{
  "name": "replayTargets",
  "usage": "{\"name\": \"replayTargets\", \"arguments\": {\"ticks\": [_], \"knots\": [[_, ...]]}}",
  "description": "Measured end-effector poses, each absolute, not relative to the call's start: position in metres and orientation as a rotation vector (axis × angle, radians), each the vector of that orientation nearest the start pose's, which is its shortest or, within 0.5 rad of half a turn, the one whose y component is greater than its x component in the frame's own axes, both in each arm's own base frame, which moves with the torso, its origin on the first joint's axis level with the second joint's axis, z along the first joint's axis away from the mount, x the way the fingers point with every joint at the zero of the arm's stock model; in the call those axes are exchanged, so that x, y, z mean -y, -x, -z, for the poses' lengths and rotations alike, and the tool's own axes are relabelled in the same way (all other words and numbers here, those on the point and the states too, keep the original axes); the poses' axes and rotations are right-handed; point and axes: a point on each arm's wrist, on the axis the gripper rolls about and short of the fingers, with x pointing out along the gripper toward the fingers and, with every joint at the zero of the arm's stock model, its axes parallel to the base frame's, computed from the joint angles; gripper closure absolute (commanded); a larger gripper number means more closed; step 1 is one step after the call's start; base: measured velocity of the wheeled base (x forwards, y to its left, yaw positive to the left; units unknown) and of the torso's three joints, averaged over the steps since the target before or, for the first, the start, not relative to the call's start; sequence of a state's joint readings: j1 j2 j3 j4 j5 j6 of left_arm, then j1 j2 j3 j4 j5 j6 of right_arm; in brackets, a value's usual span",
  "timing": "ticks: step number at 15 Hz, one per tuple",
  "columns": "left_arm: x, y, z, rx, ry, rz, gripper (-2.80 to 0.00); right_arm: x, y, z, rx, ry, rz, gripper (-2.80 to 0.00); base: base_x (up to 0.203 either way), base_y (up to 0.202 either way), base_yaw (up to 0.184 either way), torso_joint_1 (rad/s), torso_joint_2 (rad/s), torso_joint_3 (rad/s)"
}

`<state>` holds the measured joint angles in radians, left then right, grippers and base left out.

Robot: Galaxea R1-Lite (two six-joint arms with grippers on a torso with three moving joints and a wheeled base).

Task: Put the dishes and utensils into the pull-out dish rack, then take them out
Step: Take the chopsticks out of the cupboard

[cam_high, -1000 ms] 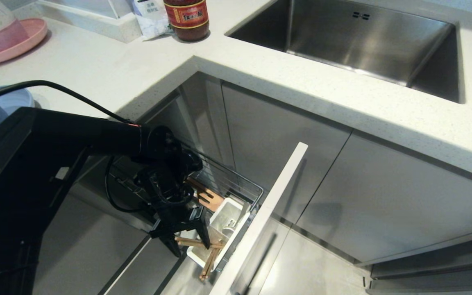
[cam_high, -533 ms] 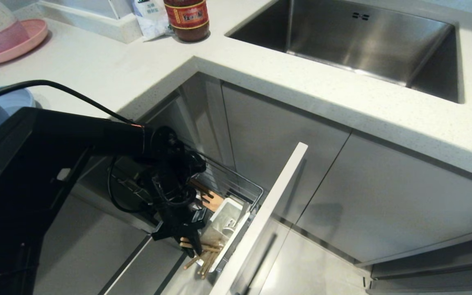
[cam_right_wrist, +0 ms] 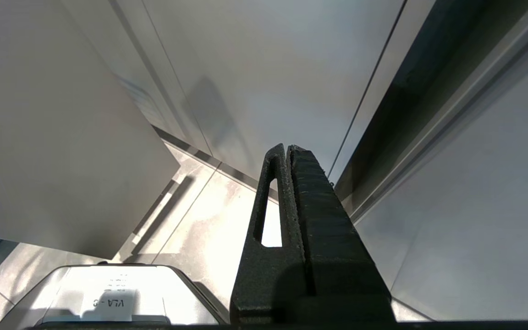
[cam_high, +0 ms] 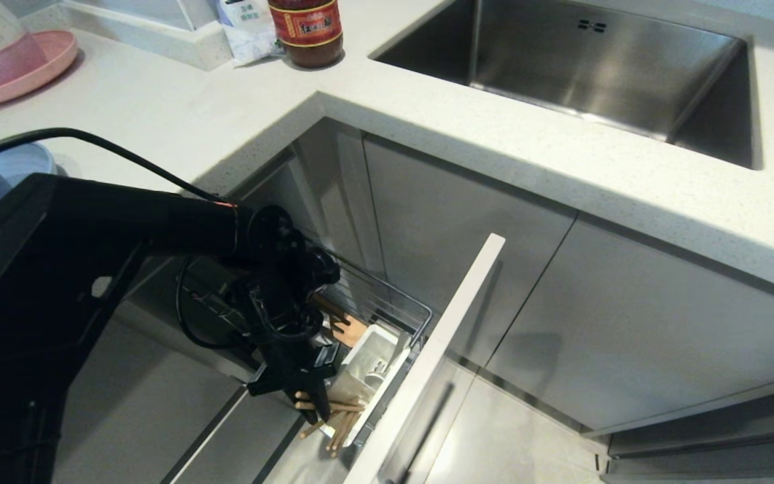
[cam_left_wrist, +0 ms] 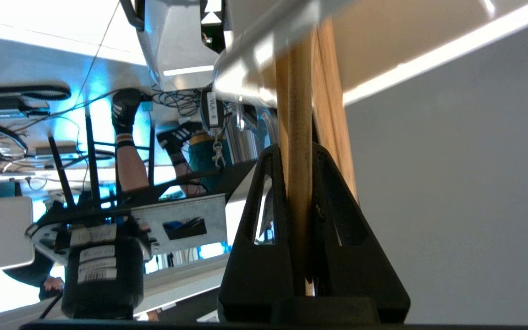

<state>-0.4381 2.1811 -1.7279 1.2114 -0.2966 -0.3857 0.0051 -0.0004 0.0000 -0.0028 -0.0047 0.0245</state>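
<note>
The left hand (cam_high: pixel 312 396) hangs low beside the pull-out dish rack (cam_high: pixel 387 316), and its fingers (cam_left_wrist: pixel 351 229) are pinched tight on the chopsticks (cam_high: pixel 333 420). In the head view the sticks lie right under the hand, with their free ends pointing toward about 7 o'clock, out past the white utensil box (cam_high: pixel 377 370). The box sits at about 2 o'clock from the hand, just beside it. I think the sticks come out next, so the hand should pull along their long line. The right hand (cam_right_wrist: pixel 291 151) is pressed together, holds nothing, and is parked by the cabinet doors, so the left hand is the nearer one
</note>
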Motion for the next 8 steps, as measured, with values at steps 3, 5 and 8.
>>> {"name": "replayTargets", "arguments": {"ticks": [3, 5, 8], "knots": [[0.153, -0.308, -0.152, -1.75, 0.155, 0.233, 0.0, 0.0, 0.023, -0.076, 0.003, -0.024, 0.0, 0.0, 0.0, 0.0, 0.0, 0.0, 0.0, 0.0], [0.151, -0.299, -0.165, -1.732, 0.152, 0.248, 0.0, 0.0, 0.023, -0.076, 0.003, -0.024, -0.001, 0.0, 0.0, 0.0, 0.0, 0.0, 0.0, 0.0], [0.152, -0.286, -0.182, -1.703, 0.142, 0.278, 0.0, 0.0, 0.023, -0.076, 0.003, -0.024, 0.0, 0.0, 0.0, 0.0, 0.0, 0.0, 0.0, 0.0]]}}
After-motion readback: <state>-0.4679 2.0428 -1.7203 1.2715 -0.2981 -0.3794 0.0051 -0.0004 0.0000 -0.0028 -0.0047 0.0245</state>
